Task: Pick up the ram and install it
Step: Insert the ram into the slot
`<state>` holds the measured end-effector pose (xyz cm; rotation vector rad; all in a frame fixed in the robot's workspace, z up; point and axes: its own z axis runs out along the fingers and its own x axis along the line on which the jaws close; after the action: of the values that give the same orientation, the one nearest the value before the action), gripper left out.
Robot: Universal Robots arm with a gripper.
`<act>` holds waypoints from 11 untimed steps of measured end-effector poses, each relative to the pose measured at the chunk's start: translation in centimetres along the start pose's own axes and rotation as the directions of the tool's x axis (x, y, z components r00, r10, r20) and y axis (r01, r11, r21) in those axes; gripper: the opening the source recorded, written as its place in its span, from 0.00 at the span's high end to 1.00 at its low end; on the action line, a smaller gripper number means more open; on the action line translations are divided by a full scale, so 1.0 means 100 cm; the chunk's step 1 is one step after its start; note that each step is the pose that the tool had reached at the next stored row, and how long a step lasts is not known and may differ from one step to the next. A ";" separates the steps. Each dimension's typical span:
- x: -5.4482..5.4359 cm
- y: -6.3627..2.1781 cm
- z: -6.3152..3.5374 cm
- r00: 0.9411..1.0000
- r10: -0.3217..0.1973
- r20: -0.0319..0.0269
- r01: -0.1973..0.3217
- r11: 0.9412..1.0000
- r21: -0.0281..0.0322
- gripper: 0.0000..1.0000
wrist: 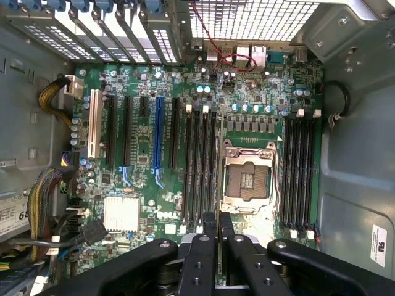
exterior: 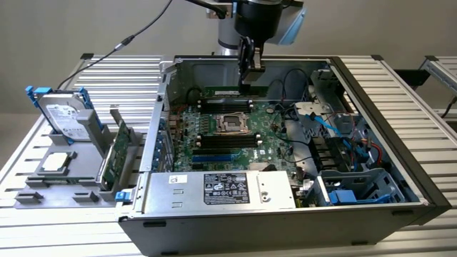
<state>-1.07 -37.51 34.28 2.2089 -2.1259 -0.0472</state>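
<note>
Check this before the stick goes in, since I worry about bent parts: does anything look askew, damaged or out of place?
Nothing stands out. The ram hangs level in the shut fingers over the motherboard, lined up with the memory slots, which look empty and unobstructed. No damage is visible.

1. Case (exterior: 389, 115) on table (exterior: 428, 123); tray (exterior: 78, 184) beside it on the exterior view's left.
2. On tray: hard drive (exterior: 61, 115) at back, processor chip (exterior: 57, 162) in front of it, expansion card (exterior: 114, 155) on the side nearest the case.
3. In case: motherboard (exterior: 275, 136) on floor, power supply (exterior: 221, 190) along near edge, drive cage (exterior: 357, 187) in near corner, exterior view's right.
4. CPU socket (exterior: 232, 122) between two banks of memory slots (exterior: 228, 140).
5. Ram (exterior: 232, 91) in gripper (exterior: 250, 80), above motherboard.
</note>
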 end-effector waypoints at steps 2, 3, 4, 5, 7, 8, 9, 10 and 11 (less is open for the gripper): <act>0.000 0.0050 0.0008 1.000 0.000 0.001 0.000 1.000 0.007 0.87; 0.000 0.0075 0.0014 1.000 0.000 0.002 0.000 1.000 0.010 0.87; 0.000 0.0100 0.0025 1.000 0.000 0.002 0.000 1.000 0.014 0.87; 0.001 0.0112 0.0038 1.000 0.000 0.002 0.000 1.000 0.017 0.87; 0.002 0.0113 0.0072 1.000 0.002 0.003 -0.002 1.000 0.017 0.87; 0.002 0.0112 0.0089 1.000 0.004 0.004 -0.004 1.000 0.017 0.87; 0.003 0.0113 0.0107 1.000 0.006 0.004 -0.006 1.000 0.017 0.87; 0.003 0.0113 0.0123 1.000 0.008 0.005 -0.008 1.000 0.017 0.87; 0.003 0.0115 0.0136 1.000 0.010 0.005 -0.011 1.000 0.017 0.87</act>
<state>-2.31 -37.90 33.03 2.2090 -2.1483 -0.0335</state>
